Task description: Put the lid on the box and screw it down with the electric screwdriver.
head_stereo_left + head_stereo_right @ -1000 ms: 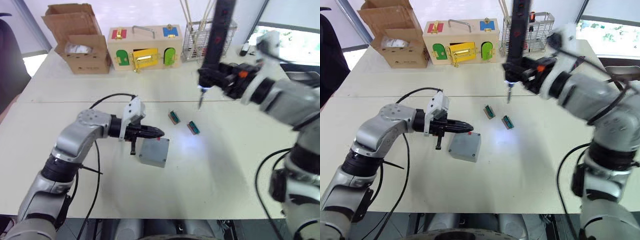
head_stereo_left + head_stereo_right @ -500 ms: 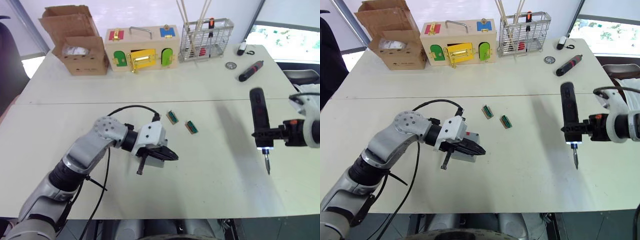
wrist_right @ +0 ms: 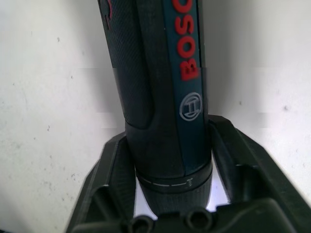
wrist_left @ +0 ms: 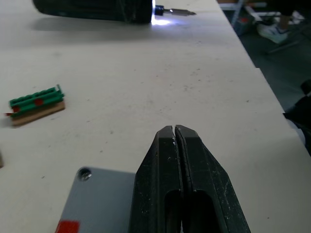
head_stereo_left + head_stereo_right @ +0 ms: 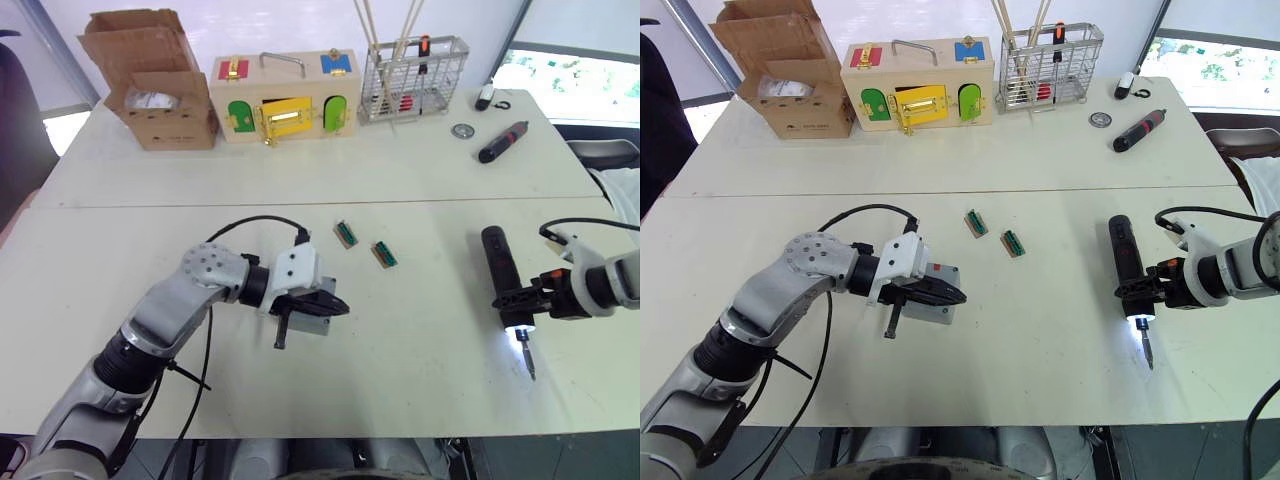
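The grey box (image 5: pixel 306 319) lies near the table's middle, with a flat top, a corner screw hole and a red mark (image 4: pixel 67 226) on its top. I cannot tell the lid apart from the box. My left gripper (image 5: pixel 338 306) is shut with nothing in it, its fingertips (image 4: pixel 175 130) just above the box's top. At the right, my right gripper (image 5: pixel 519 299) is letting go of the electric screwdriver (image 5: pixel 498 270). The tool lies almost flat and close to the table, its lit bit (image 5: pixel 526 358) pointing to the near edge. Black fingers (image 3: pixel 112 167) flank its body (image 3: pixel 155 73).
Two small green terminal blocks (image 5: pixel 346 234) (image 5: pixel 385 254) lie beyond the box. Along the far side stand a cardboard carton (image 5: pixel 160 90), a wooden latch box (image 5: pixel 285 95) and a wire basket (image 5: pixel 415 75). A small black-and-red screwdriver (image 5: pixel 502 142) lies far right.
The right arm has swung the electric screwdriver from upright over the table's middle out to the right and down, nearly flat. The left gripper has shifted over the box.
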Robot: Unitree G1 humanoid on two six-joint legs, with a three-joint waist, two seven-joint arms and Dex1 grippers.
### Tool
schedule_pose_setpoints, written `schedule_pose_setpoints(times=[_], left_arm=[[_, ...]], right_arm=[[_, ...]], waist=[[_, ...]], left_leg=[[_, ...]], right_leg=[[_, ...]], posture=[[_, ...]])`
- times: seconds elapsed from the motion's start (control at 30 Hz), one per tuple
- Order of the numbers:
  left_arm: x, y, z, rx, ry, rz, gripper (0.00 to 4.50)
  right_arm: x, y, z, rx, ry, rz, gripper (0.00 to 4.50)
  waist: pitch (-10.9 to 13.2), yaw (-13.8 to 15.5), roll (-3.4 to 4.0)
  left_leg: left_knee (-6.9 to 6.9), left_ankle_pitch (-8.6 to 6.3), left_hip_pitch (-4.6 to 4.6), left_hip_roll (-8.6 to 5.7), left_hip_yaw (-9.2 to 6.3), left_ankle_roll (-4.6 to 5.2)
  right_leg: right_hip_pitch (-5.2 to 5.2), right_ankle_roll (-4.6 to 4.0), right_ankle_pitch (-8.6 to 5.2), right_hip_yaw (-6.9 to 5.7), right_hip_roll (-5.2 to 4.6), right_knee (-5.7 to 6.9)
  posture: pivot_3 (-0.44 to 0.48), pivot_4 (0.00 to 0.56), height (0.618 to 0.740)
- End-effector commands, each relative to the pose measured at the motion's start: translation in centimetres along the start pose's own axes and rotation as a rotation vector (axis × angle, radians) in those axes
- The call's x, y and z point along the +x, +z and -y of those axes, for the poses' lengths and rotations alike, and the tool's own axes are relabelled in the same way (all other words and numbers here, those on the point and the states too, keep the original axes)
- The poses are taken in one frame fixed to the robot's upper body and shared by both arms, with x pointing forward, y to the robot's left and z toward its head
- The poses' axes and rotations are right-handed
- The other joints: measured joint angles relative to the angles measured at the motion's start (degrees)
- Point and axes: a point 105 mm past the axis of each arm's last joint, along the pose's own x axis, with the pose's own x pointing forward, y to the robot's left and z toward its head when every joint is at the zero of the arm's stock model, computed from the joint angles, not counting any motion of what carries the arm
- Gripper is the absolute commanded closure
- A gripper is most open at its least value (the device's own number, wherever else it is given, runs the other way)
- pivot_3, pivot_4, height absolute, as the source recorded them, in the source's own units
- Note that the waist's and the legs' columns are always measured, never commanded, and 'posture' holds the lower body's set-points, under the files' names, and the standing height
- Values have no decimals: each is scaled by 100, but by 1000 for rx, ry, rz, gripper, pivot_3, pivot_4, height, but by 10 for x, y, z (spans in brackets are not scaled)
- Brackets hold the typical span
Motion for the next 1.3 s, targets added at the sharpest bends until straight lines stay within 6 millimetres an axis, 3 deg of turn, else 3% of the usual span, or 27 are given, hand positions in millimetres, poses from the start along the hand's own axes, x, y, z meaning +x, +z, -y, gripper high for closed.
schedule_pose_setpoints(times=[0.03,0.13,0.23,0.3,0.4,0.47,0.53,0.73,0.83,0.93,1.17,1.3], left_arm=[[-11,1,-9,-20,65,14,4500],[-23,0,-22,-50,130,17,4500],[-43,2,-39,-93,218,49,4500],[-59,3,-54,-132,298,88,4500],[-83,-5,-70,-195,398,93,4500],[-92,-17,-74,-234,435,57,4500],[-95,-30,-69,-255,431,-6,4500],[-91,-58,-44,-319,382,-122,4500],[-84,-63,-36,-314,384,-144,4500],[-77,-65,-42,-308,451,-125,4500],[-59,-77,-28,-245,357,-205,4500],[-53,-79,-24,-222,297,-212,4500]], right_arm=[[1,6,-1,-24,-4,27,809],[1,13,-2,-42,-16,62,86],[-8,38,2,-95,-84,220,39],[-20,63,-9,-217,-117,385,39],[-36,82,-73,-378,107,609,39],[-32,63,-117,-563,243,654,39],[-16,31,-151,-721,336,634,39],[40,-39,-191,-822,466,508,39],[54,-48,-194,-823,462,497,39],[59,-51,-202,-820,490,498,39],[78,-65,-218,-827,563,419,39],[82,-61,-218,-866,536,412,39]], waist=[[-2,1,-5],[-1,3,-9],[0,-3,-13],[2,-3,-8],[2,-12,-6],[2,-16,-6],[1,1,-8],[1,7,-9],[1,13,-11],[1,19,-12],[1,-19,-12],[1,4,-12]], left_leg=[[4,0,0,0,-1,0],[30,-6,-2,0,-9,10],[61,-11,-5,0,-13,18],[71,-11,-4,-5,-13,17],[68,-11,-8,-3,-16,17],[60,-13,-14,2,-21,21],[50,-16,-16,5,-33,25],[62,-15,-32,-13,-47,22],[73,-2,-27,-23,-46,-1],[73,4,-9,-23,-50,-11],[56,2,-9,-14,-55,-8],[61,2,-10,-15,-55,-9]], right_leg=[[2,0,0,-1,0,0],[13,0,0,-9,0,6],[18,1,0,-13,0,21],[18,1,1,-12,-4,33],[6,2,0,-15,0,39],[-3,2,0,-18,7,40],[-7,2,0,-29,8,40],[1,2,0,-36,-17,33],[10,2,0,-33,-28,26],[25,2,1,-35,-26,37],[12,2,0,-36,-10,39],[14,2,0,-37,-12,39]], posture=[[0,150,740],[0,150,740],[0,150,740],[0,150,740],[0,150,740],[0,150,740],[0,150,740],[0,150,740],[0,150,740],[0,150,740],[0,150,740],[0,150,740]])
